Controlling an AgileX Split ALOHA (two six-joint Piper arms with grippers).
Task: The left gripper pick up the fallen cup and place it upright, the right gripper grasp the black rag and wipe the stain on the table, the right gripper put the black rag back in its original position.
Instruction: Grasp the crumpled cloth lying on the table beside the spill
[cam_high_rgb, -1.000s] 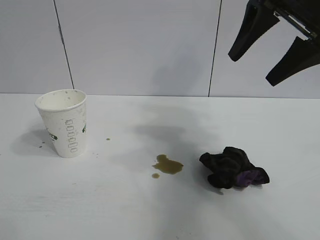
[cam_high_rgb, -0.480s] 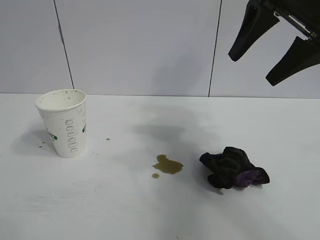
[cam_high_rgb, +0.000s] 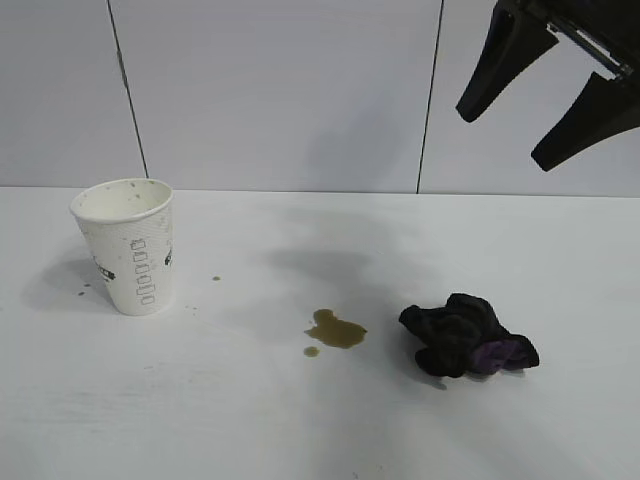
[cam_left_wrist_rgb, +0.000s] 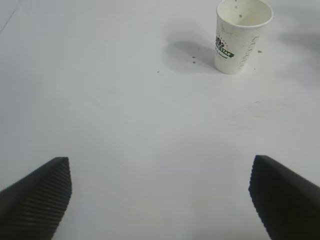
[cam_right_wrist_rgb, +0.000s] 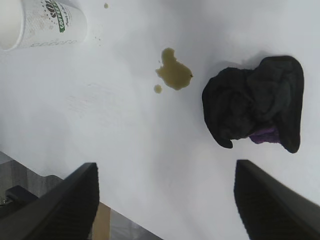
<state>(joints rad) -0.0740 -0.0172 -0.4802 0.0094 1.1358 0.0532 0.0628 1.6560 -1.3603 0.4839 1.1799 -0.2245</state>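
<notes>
cup (cam_high_rgb: 128, 247) stands upright on your table (cam_high_rgb: 320, 420); stain (cam_high_rgb: 334, 331) sits beside black rag (cam_high_rgb: 466, 336). your right gripper (cam_high_rgb: 545, 85) hangs spread and empty above; left gripper (cam_left_wrist_rgb: 160, 195) spread wide, empty.

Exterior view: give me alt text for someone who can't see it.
A white paper cup stands upright at the left of a white table, an olive-brown stain mid-table and a bunched black rag beside it. The open right gripper hangs above the rag.

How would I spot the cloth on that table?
Start at the wide white tabletop and find the olive-brown liquid blotch near its middle. Just right of it, apart, lies a small bunched black rag, the only dark thing there, with a purple patch.
</notes>
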